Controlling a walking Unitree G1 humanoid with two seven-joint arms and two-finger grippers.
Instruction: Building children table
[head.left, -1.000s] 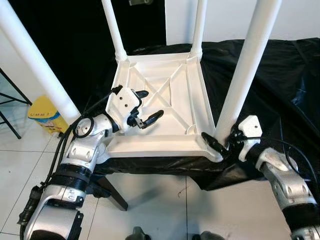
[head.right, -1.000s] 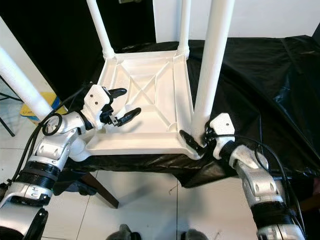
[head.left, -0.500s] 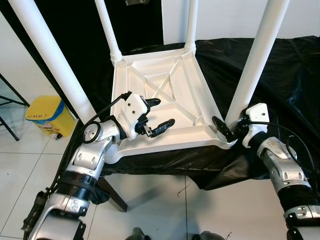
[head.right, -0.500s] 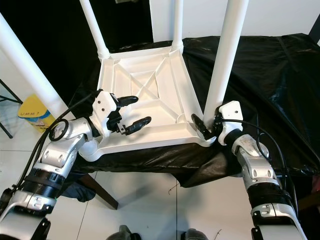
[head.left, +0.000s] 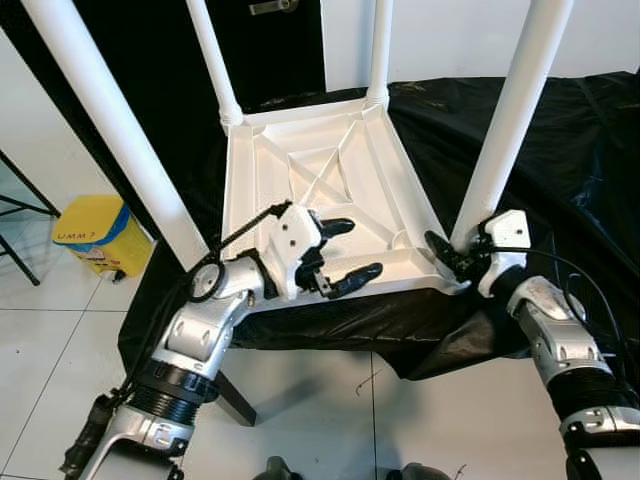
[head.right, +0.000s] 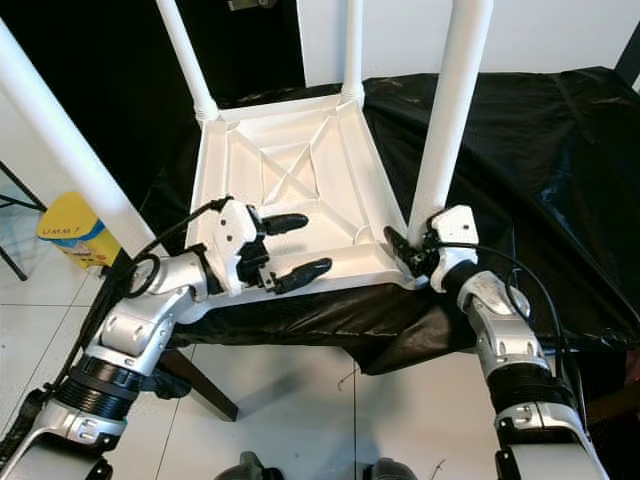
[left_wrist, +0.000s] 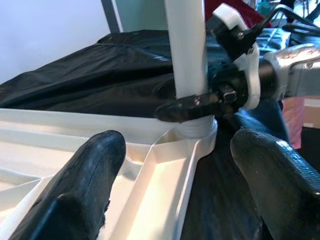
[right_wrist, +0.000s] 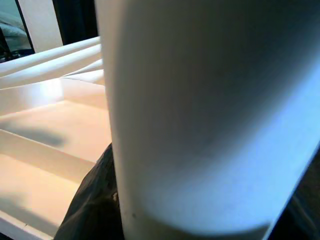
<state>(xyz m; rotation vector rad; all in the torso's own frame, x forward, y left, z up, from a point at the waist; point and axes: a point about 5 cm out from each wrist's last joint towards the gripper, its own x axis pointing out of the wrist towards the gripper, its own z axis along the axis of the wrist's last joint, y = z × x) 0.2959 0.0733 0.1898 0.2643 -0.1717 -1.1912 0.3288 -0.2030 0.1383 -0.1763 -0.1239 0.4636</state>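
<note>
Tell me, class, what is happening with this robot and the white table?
A small white plastic table lies upside down on a surface draped in black sheeting, with all four round white legs pointing up. The right gripper is closed around the base of the near right leg, at its corner socket. The left gripper hovers open over the near edge of the underside, holding nothing. A yellow box sits on the tiled floor to the left.

Left gripper (left_wrist: 180, 185): two black fingers (left_wrist: 85, 190) spread wide in the lower corners of the frame. Between them, the white tabletop underside (left_wrist: 150, 165) with raised ribs. Upper centre: a white table leg (left_wrist: 186, 50) standing in its corner socket. Right gripper (left_wrist: 200, 102), entering from the upper right, has one black finger pressed across the leg's base. Behind, black sheeting (left_wrist: 90, 70).
</note>
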